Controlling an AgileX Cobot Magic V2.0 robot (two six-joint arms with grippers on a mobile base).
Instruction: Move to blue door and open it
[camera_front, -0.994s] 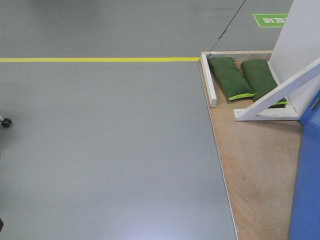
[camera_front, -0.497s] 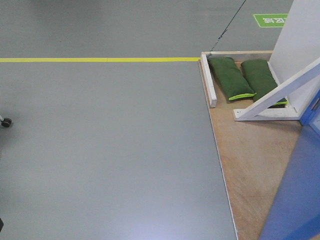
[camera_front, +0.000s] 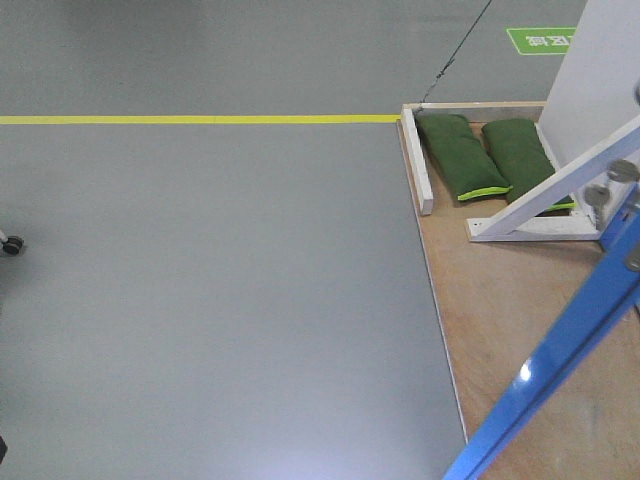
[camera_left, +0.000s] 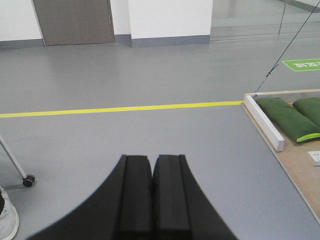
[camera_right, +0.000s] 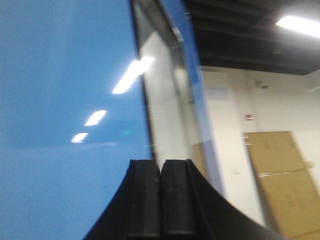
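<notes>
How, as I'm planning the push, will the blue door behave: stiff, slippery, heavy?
Probably stiff: the blue door shows a straight edge. Likely slippery: its glossy face shows bright reflections, so the shut right tool may slide.

Left gripper (camera_left: 152, 200) was shut, its two black fingers (camera_left: 136, 200) pressed flat together with only a thin seam between them. It pointed forward and a bit down, level, no obvious roll. Right gripper (camera_right: 161, 200) was shut too, pads (camera_right: 145, 200) touching along their whole visible length. That one was tipped upward. Only the finger ends showed in each wrist view, so arm pose couldn't be told.
</notes>
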